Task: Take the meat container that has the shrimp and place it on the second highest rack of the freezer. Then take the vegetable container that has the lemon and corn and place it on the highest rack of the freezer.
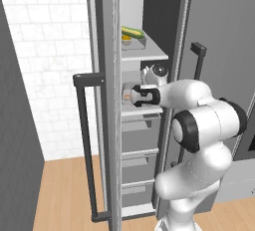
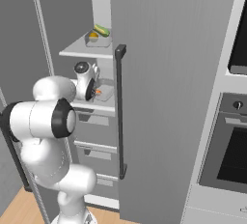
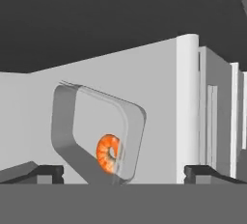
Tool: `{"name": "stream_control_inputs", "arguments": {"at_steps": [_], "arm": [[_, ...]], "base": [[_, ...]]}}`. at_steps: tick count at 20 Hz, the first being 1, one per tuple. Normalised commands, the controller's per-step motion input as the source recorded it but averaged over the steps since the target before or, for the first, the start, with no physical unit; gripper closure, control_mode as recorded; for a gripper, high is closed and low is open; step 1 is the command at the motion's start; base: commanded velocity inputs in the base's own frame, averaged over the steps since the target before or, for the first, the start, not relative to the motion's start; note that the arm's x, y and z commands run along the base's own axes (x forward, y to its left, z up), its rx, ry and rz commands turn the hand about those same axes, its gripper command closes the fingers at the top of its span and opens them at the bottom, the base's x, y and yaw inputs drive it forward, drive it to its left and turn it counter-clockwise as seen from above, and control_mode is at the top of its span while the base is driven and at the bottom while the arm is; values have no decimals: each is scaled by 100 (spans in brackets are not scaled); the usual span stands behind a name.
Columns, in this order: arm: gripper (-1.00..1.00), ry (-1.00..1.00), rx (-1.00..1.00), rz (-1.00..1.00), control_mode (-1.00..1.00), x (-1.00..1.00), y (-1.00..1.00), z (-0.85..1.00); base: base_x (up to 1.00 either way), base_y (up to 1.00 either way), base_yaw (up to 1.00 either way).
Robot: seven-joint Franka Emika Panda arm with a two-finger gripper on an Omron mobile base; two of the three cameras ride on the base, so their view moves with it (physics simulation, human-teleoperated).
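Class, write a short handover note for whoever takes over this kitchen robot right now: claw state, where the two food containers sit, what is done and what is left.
Claw: open, holding nothing, at the second highest rack of the freezer.
Shrimp container: on that rack, just ahead of the claw, apart from both fingertips.
Lemon and corn container: on the highest rack.
Done: both containers appear placed.
Left: probably only drawing the arm out of the freezer.
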Motion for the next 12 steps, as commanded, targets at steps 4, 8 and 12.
{"name": "stream_control_inputs", "arguments": {"at_steps": [4,8,12], "arm": [[-100,0,-2,0,-100,-80,0,6],[-100,0,0,0,-100,-100,0,65],[-100,-1,0,0,-100,-100,-17,100]], "base": [[0,0,0],[0,0,0],[0,0,0]]}}
